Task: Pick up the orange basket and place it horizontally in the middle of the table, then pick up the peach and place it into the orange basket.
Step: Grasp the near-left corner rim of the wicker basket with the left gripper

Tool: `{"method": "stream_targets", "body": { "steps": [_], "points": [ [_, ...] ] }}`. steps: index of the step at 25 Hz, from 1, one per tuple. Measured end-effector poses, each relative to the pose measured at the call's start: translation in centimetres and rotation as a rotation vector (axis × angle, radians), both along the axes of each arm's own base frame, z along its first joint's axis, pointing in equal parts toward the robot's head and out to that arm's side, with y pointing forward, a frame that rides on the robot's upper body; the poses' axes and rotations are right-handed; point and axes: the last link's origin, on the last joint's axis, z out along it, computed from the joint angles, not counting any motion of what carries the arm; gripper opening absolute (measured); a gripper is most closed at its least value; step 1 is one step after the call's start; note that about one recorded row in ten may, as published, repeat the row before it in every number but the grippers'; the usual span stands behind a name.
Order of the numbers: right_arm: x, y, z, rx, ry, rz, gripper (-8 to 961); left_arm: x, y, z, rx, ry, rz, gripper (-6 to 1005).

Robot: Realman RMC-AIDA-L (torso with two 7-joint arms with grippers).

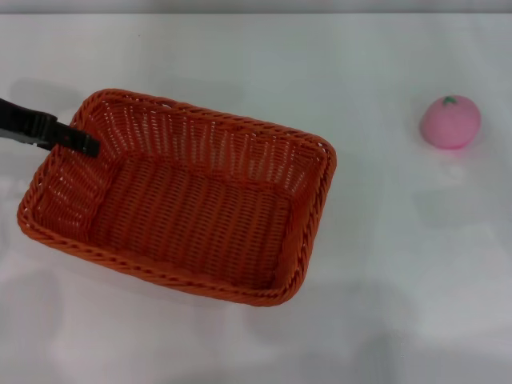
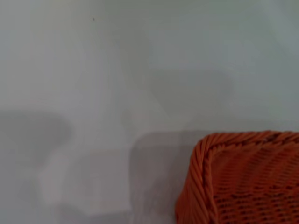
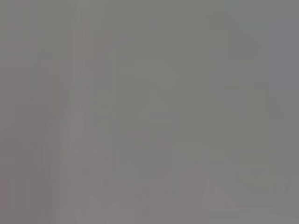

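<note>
The orange basket (image 1: 192, 212) lies on the white table (image 1: 400, 288) left of centre, turned at a slant, its open side up. My left gripper (image 1: 82, 144) comes in from the left edge, and its black finger crosses the braided rim of the basket's left end wall, not shut on that wall but open. One corner of the orange basket (image 2: 252, 182) shows in the left wrist view. The pink peach (image 1: 450, 122) sits alone at the far right, well apart from the basket. The right gripper is out of view, and the right wrist view is a blank grey field.
Bare white tabletop (image 1: 240, 48) runs back to the far edge at the top of the head view. Open surface lies between the basket and the peach and along the front.
</note>
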Motion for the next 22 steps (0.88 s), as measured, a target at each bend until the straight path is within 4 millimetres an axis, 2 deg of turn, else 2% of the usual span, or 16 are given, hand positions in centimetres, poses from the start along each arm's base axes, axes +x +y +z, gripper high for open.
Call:
{"method": "stream_targets", "body": {
  "steps": [15, 18, 22],
  "points": [
    [0.0, 0.0, -0.1, -0.001, 0.003, 0.001, 780, 0.7, 0.5, -2.3, -0.059, 0.079, -0.018, 856],
    [0.0, -0.1, -0.1, -0.001, 0.003, -0.001, 780, 0.9, 0.4, -2.6, -0.065, 0.086, -0.023, 785],
    [0.0, -0.1, -0.1, -0.001, 0.001, -0.002, 780, 0.9, 0.3, -3.2, -0.08, 0.108, -0.026, 621]
  ]
}}
